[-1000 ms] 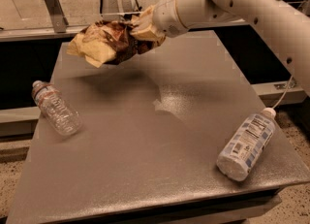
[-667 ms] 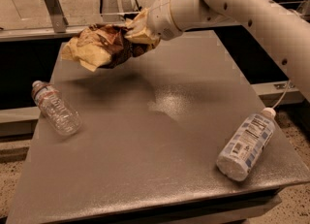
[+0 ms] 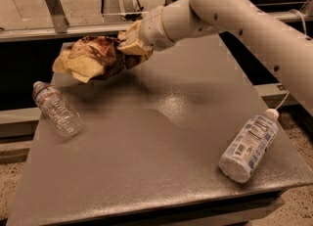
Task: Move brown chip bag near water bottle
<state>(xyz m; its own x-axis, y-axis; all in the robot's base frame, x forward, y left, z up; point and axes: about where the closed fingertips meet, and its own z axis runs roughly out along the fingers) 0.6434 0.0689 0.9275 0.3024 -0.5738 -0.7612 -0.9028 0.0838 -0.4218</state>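
Note:
My gripper [image 3: 128, 44] is shut on the brown chip bag [image 3: 93, 58] and holds it in the air over the far left part of the grey table [image 3: 161, 137]. The bag is crinkled, dark brown with tan edges, and hangs out to the left of the gripper. The water bottle [image 3: 56, 108], small, clear and ribbed, lies on its side at the table's left edge, below and left of the bag. The bag and the bottle are apart.
A bigger bottle with a white-and-blue label [image 3: 249, 144] lies on its side at the table's right front. A metal rail and bracket [image 3: 54, 7] stand behind the table. My white arm [image 3: 254, 19] reaches in from the upper right.
My gripper has carried the chip bag to the left and a little lower, closer to the water bottle. Both bottles have stayed where they were.

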